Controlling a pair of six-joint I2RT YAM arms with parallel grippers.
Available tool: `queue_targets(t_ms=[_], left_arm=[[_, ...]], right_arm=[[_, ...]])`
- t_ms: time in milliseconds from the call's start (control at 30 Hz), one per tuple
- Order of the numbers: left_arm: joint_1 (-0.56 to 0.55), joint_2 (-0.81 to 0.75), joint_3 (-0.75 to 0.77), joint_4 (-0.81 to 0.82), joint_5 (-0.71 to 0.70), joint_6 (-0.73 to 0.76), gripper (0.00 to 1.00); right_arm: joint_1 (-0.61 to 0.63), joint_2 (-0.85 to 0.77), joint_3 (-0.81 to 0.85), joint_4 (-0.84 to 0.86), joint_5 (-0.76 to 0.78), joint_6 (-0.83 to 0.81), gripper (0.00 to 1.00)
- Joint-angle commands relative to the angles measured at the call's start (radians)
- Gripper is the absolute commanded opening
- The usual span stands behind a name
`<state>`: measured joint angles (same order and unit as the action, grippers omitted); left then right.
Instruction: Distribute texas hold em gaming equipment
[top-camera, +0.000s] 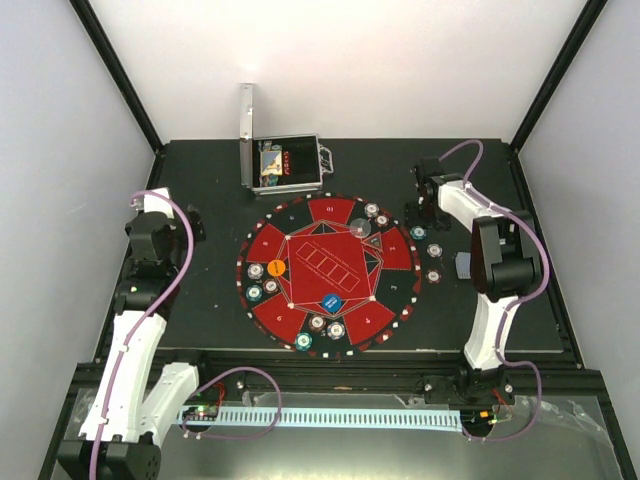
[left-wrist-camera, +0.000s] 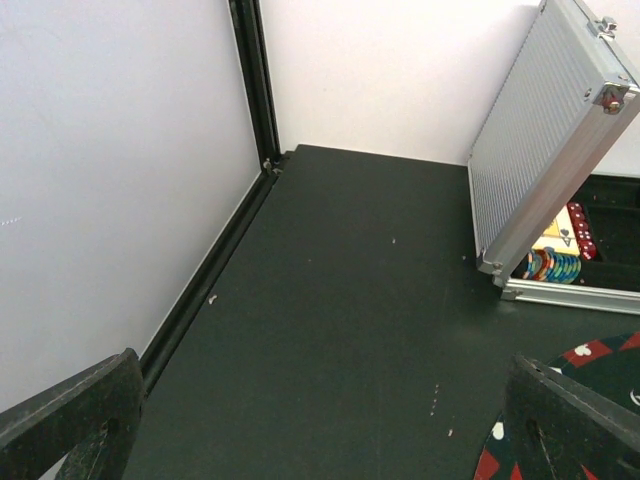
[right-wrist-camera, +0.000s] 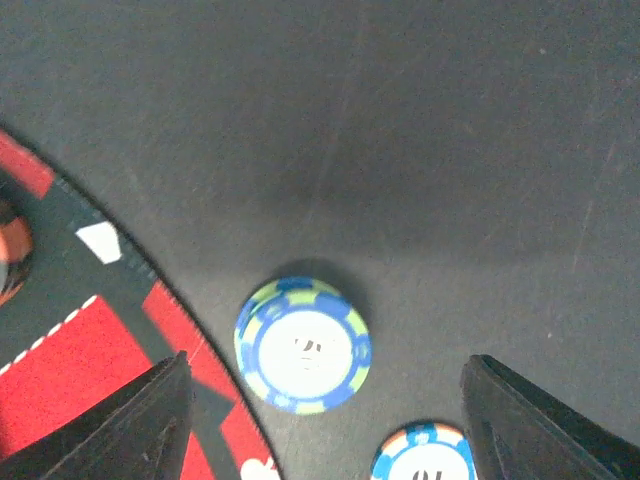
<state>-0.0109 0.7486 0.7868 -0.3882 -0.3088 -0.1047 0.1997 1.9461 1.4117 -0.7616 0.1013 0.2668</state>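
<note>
A blue-and-green poker chip (right-wrist-camera: 303, 345), flat on the tabletop (right-wrist-camera: 450, 150) just beside the mat (right-wrist-camera: 80, 370), lower centre of the right wrist view, is being straddled by the parted, empty jaws of the right gripper (right-wrist-camera: 325, 430). The jaws of the left gripper (left-wrist-camera: 320, 430) are being held wide, well apart from it.

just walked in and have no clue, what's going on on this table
Two robot arms are setting poker gear around a round red-and-black mat. The right pincer hangs open over a blue-and-green chip lying on the table just off the mat's edge, not gripping it. The left pincer is open and empty, off to the left. More chips already ring the mat.
</note>
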Motion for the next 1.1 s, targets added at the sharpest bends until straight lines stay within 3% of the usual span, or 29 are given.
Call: queue_targets(t_ms=[0,867,1067], left_arm=[[-0.004,0.006,0.014,0.019,0.016,0.012,0.99],[-0.004,0.006,0.017,0.020,0.022,0.010,0.99],[-0.005,0.003,0.017,0.021,0.024,0.010,0.99]], right_arm=[[-0.015,0.051,0.059,0.004,-0.008,-0.017,0.72],[-0.011,0.145,0.071,-0.025,-0.030,-0.035,0.54],[0.002,0.131,0.038,-0.021,-0.032,-0.029,0.53]])
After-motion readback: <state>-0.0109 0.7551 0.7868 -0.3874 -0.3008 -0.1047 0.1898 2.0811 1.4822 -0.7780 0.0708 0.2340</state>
